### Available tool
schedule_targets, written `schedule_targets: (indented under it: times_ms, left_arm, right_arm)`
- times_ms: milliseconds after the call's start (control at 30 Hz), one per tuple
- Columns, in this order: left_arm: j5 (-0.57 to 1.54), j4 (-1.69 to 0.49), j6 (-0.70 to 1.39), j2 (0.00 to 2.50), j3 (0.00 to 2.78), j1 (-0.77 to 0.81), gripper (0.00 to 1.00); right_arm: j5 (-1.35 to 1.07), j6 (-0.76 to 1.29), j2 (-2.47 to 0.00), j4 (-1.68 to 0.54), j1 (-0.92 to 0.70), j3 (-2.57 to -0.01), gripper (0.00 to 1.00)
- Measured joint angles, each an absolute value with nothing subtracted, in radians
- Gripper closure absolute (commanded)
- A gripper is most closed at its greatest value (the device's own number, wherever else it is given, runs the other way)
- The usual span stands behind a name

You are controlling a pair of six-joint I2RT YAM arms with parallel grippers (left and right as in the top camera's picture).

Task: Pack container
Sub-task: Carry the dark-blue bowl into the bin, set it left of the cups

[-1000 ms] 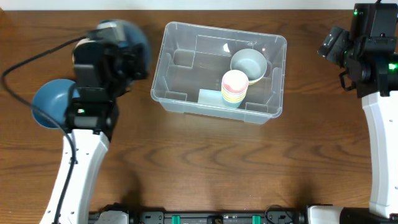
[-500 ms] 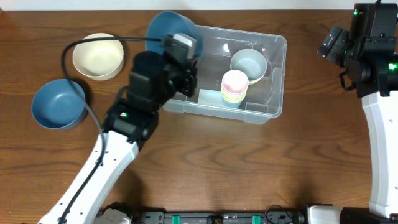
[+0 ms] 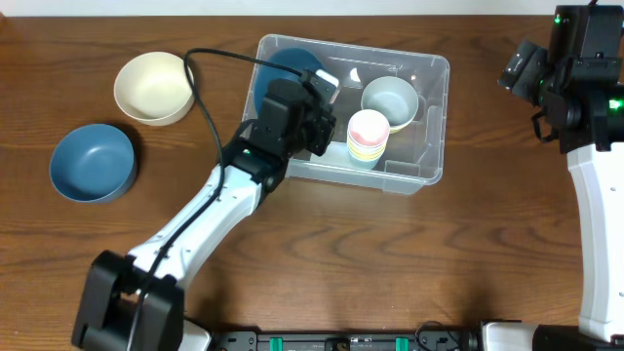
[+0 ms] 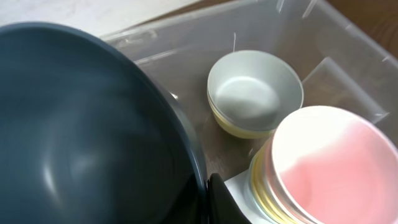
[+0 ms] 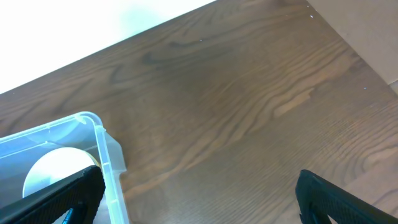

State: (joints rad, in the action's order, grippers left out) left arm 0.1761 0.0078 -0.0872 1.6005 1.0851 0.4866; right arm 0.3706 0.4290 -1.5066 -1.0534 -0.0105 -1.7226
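Our left gripper (image 3: 314, 90) is clamped on the rim of a blue bowl (image 3: 291, 66). In the left wrist view, one dark finger (image 4: 217, 200) presses against that rim at the bottom edge, and the bowl (image 4: 81, 137) fills the left half of the picture. From overhead we see this bowl inside the outline of the container (image 3: 444, 107), at its far left corner. We cannot tell whether it rests on the floor of the bin or hangs above it.

Just to the right of the held bowl, a pale bowl (image 3: 390, 97) sits upright inside the container, toward the far right. A pink stack (image 3: 368, 132) of cups stands just in front of it, touching or nearly so. Through the left wrist camera we see the pale bowl (image 4: 255, 93) and the pink stack (image 4: 329, 162) close together.

The container lies on the desk (image 3: 341, 253), slightly skewed, at the far middle. Well to its left, a cream bowl (image 3: 153, 86) and a second blue bowl (image 3: 91, 161) sit on the desk, near each other but apart.

Our right gripper (image 3: 522, 68) is off to the far right, away from the container, with its fingers spread wide and holding nothing. Its own camera shows the gripper (image 5: 199, 202) over bare wood, with a corner of the container (image 5: 102, 146) at the lower left.
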Motion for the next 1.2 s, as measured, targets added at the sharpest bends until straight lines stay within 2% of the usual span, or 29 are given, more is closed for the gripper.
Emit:
schedule_targets:
  times_ms: [433, 467, 500, 567, 633, 767, 1200]
  left_arm:
    - [0.179, 0.078, -0.102, 1.765, 1.085, 0.514, 0.94]
    - [0.18, 0.075, -0.102, 1.779, 1.085, 0.514, 0.92]
    - [0.18, 0.074, -0.103, 1.79, 1.085, 0.514, 0.78]
    - [0.176, 0.08, -0.11, 1.804, 1.085, 0.513, 0.57]
    - [0.175, 0.084, -0.112, 1.804, 1.085, 0.511, 0.44]
    - [0.149, 0.087, -0.111, 1.804, 1.085, 0.511, 0.36]
    - [0.007, 0.039, -0.11, 1.716, 1.085, 0.508, 0.36]
  right_arm:
    - [0.37, 0.429, -1.507, -1.053, -0.01, -1.723, 0.01]
    - [0.37, 0.429, -1.507, -1.053, -0.01, -1.723, 0.01]
    - [0.371, 0.429, -1.507, -1.053, -0.01, -1.723, 0.01]
    - [0.37, 0.429, -1.507, -1.053, -0.01, -1.723, 0.01]
    - [0.371, 0.429, -1.507, -1.053, -0.01, -1.723, 0.01]
    - [0.37, 0.429, -1.507, -1.053, -0.01, -1.723, 0.01]
    - [0.37, 0.429, -1.507, -1.053, -0.01, -1.723, 0.01]
